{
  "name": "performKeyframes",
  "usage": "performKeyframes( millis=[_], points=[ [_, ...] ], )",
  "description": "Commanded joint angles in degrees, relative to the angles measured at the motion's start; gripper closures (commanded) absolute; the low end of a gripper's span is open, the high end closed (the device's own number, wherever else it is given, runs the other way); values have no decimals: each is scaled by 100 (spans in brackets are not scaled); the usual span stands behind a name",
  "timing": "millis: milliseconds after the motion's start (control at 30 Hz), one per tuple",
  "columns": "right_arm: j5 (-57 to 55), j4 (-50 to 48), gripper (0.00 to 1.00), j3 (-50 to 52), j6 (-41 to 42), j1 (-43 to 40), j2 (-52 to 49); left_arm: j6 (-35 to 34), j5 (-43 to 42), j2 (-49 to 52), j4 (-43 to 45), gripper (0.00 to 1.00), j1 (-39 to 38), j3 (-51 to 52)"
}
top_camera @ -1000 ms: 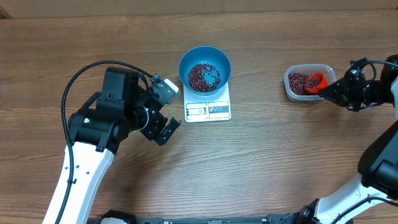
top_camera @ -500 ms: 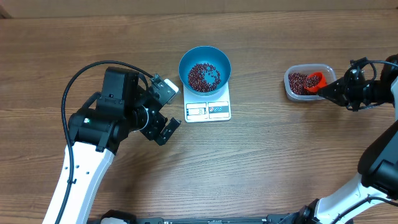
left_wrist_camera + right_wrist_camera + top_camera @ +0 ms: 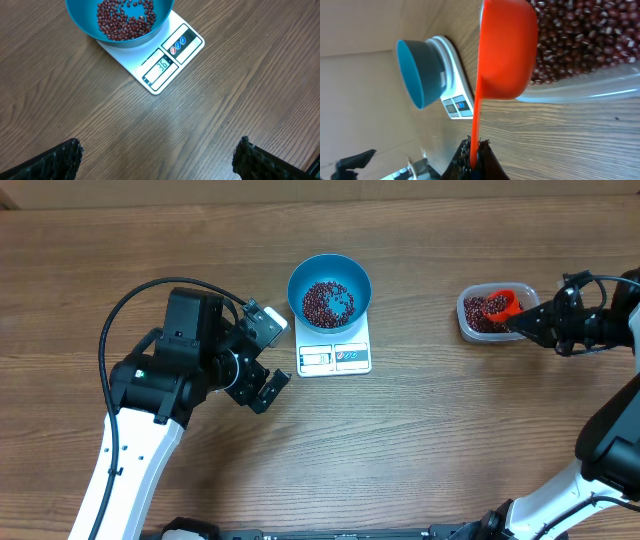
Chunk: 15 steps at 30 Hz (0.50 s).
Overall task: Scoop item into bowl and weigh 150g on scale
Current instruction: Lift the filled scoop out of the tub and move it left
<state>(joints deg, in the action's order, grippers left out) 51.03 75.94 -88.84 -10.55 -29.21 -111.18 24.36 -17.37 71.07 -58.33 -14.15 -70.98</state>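
The blue bowl [image 3: 329, 272] stands on the white scale [image 3: 335, 358] with a layer of red-brown beans [image 3: 327, 302] in it. My left gripper [image 3: 268, 358] hangs open just left of the scale, nothing between its fingers. The left wrist view shows the bowl [image 3: 85, 27], its beans [image 3: 125, 17] and the scale's display [image 3: 161, 65] ahead of that gripper [image 3: 159, 145]. At the right, my right gripper [image 3: 525, 323] is shut on the handle of a red scoop [image 3: 501, 303]. The scoop [image 3: 507, 50] lies cup-first over the beans [image 3: 580, 40] in a clear tub [image 3: 590, 87].
The clear plastic tub [image 3: 465, 320] sits on the wooden table well right of the scale. The left arm's black body and cable [image 3: 170, 360] take up the left middle. From the right wrist, the bowl [image 3: 417, 70] and scale [image 3: 455, 85] show far off.
The red scoop has shifted a little toward the far left side of the tub with my right gripper. The left arm, bowl and scale have not moved.
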Motion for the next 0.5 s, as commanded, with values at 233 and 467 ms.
performKeyframes(
  millis=[233, 467],
  points=[
    [831, 72, 96, -120, -35, 151, -17, 2, -2, 17, 4, 1, 31, -151],
    [1213, 72, 96, -131, -37, 623, -9, 2, -2, 17, 4, 0, 31, -151]
  ],
)
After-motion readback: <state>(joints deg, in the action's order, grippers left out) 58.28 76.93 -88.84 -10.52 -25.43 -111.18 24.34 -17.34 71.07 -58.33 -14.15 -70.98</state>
